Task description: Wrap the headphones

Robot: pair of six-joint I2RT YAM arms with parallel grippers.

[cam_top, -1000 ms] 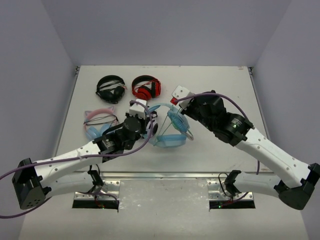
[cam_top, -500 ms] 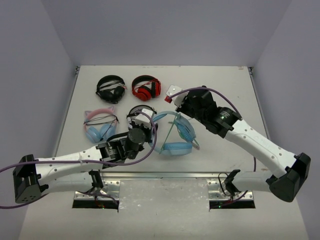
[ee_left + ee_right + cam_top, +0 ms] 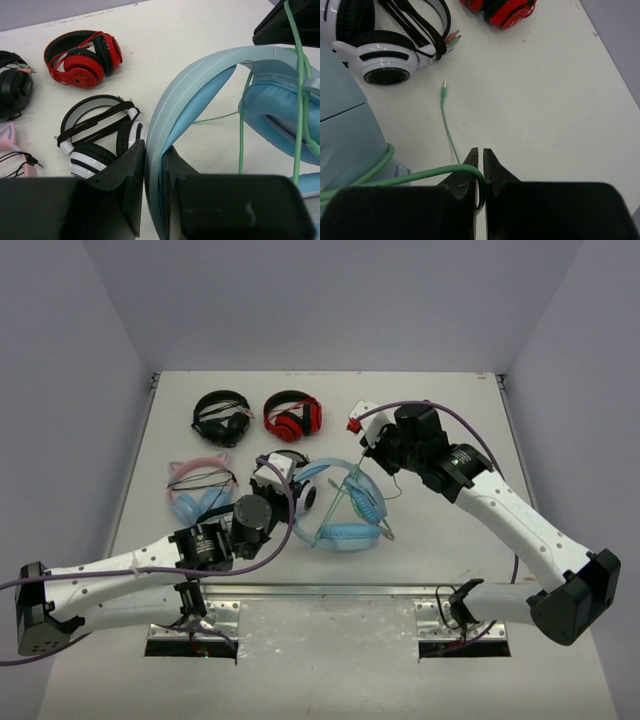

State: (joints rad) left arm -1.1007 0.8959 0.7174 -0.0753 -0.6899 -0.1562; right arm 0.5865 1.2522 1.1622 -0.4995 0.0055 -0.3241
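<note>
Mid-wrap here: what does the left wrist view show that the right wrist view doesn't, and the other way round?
Left wrist only: the left pincer clamped on the headband of the blue headphones, plus the black headphones and the pink cat-ear pair at the left edge. Right wrist only: the right pincer pinching the green cable, and the cable's plug lying bare on the table. Both: the white-and-black headphones, the red headphones, the green cable and part of the blue headphones.
</note>
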